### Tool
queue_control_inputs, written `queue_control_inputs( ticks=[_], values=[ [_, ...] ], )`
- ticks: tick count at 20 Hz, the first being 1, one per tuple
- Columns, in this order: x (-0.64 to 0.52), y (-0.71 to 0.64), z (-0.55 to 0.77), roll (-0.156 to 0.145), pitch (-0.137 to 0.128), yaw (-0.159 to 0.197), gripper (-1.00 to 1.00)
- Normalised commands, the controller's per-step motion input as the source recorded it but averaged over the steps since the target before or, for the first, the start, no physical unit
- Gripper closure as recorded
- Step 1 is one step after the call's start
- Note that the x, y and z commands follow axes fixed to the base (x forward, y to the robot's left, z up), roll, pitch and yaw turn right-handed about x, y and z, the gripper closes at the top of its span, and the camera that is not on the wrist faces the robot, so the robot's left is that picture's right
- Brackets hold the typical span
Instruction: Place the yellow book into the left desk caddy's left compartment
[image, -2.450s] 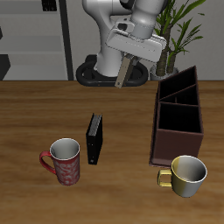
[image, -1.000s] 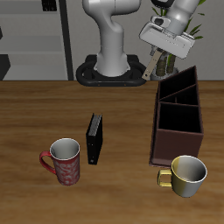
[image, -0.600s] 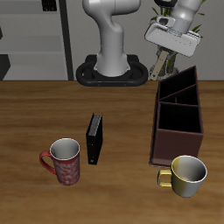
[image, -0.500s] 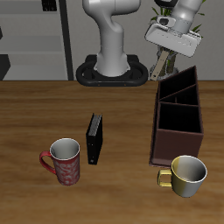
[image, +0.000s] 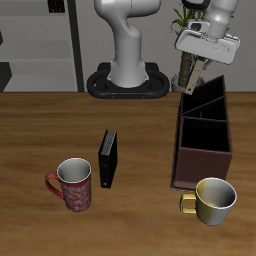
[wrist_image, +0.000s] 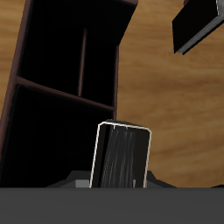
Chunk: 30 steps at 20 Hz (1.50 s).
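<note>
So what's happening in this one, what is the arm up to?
The gripper holds the yellow book hanging roughly upright in the air, near the back end of the left desk caddy. In the wrist view the book sits between the fingers with the caddy's open sections below. It is not inside any compartment yet. A black book, a red mug and a yellow mug stand untouched on the table.
</note>
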Motion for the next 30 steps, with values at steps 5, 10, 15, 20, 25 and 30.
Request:
queue_control_inputs(
  ticks=[5,10,15,20,25,30],
  values=[
    [0.19,0.4,-0.04,0.089,0.028,0.002,1.0],
    [0.21,0.22,-0.07,0.054,0.028,-0.023,1.0],
    [0.14,0.04,-0.08,0.032,0.024,-0.001,1.0],
    [0.16,-0.02,-0.28,-0.005,0.055,-0.009,1.0],
    [0.1,0.13,-0.34,0.031,0.062,0.022,1.0],
    [0.1,0.12,-0.4,0.045,0.08,0.041,1.0]
  ],
)
